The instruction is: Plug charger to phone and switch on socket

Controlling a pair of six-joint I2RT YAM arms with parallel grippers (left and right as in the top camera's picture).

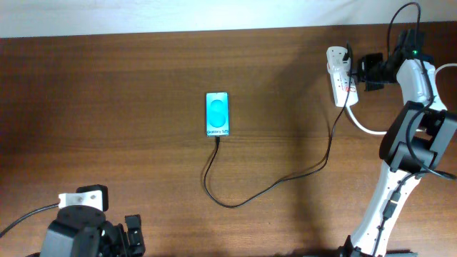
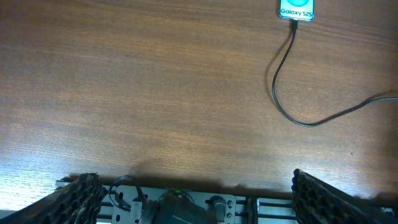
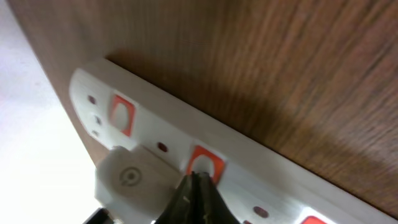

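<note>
Your wooden desk (image 1: 107, 107) fills the overhead view, with both arms at its edges. Your right arm (image 1: 414, 135) rises from the near right side, bends at the elbow and reaches toward the far right corner, its wrist turned in toward the socket (image 1: 338, 75). Its right jaws are pinched fully together with nothing between them. In the right wrist view their joined tip sits at the lower edge of a red-framed switch (image 3: 205, 163), beside a white adapter (image 3: 127, 180) plugged into the strip. Your left arm (image 1: 78, 228) stays folded low at the near left edge, well apart from everything. Its left jaws are spread wide and empty, the ribbed black fingers (image 2: 78, 196) showing at both bottom corners of the left wrist view. The socket lies lengthwise at the far right, its thick white cord (image 1: 368, 127) curving off toward the right arm. The phone (image 1: 217, 114) lies flat near the middle of the desk, its cyan screen lit. The charger (image 1: 285, 178) runs from the socket down the desk, loops near the middle and climbs to the phone's near edge, where its plug tip (image 2: 295, 22) meets the phone.
</note>
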